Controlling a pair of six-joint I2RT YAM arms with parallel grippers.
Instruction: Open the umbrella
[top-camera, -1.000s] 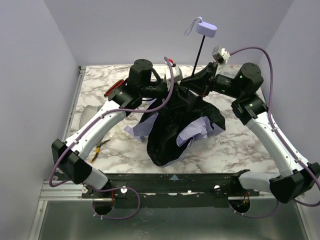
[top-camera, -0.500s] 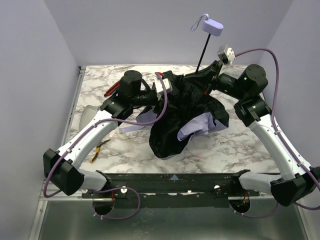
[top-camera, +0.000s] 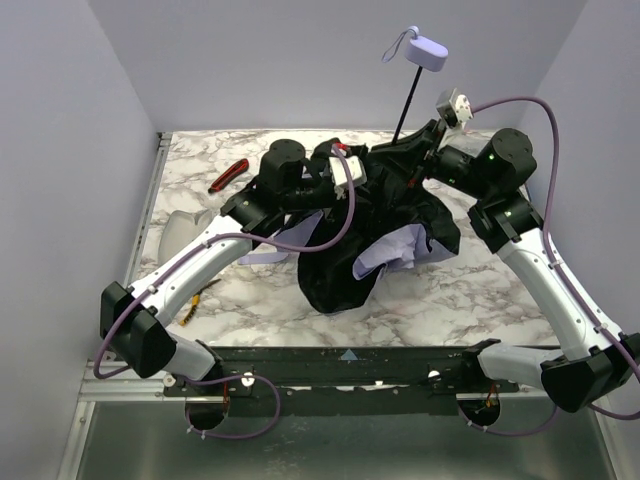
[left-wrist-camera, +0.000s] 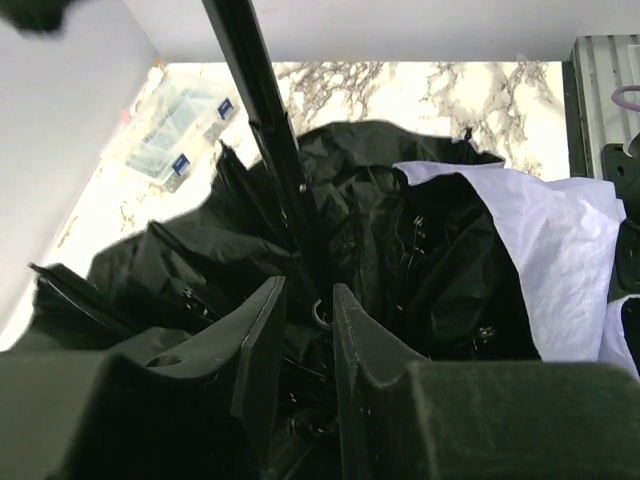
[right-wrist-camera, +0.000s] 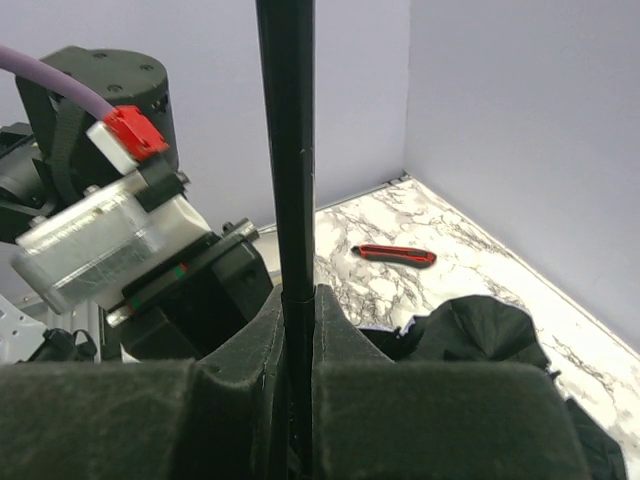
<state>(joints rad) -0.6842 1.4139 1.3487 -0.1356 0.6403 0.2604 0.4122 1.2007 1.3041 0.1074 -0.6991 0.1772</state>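
The right gripper (right-wrist-camera: 298, 305) clamps the shaft (right-wrist-camera: 288, 140) of the umbrella (top-camera: 385, 215), which runs up between its fingers. The left gripper (left-wrist-camera: 308, 305) stands parted astride the same shaft; the canopy (left-wrist-camera: 430, 250) bunches just beyond it.

From above, cannot see the left fingers (left-wrist-camera: 255, 350), sunk in the umbrella (top-camera: 340, 270) folds behind the wrist camera. Cannot see the right fingers (right-wrist-camera: 340, 335) there either, masked by their own arm. Cannot follow the shaft (left-wrist-camera: 265, 130) past the top edge in either wrist view. Cannot read the labels on the blurred clear box (left-wrist-camera: 175, 130). Cannot identify the small yellow tool (top-camera: 203, 293) tucked partly under the left arm.
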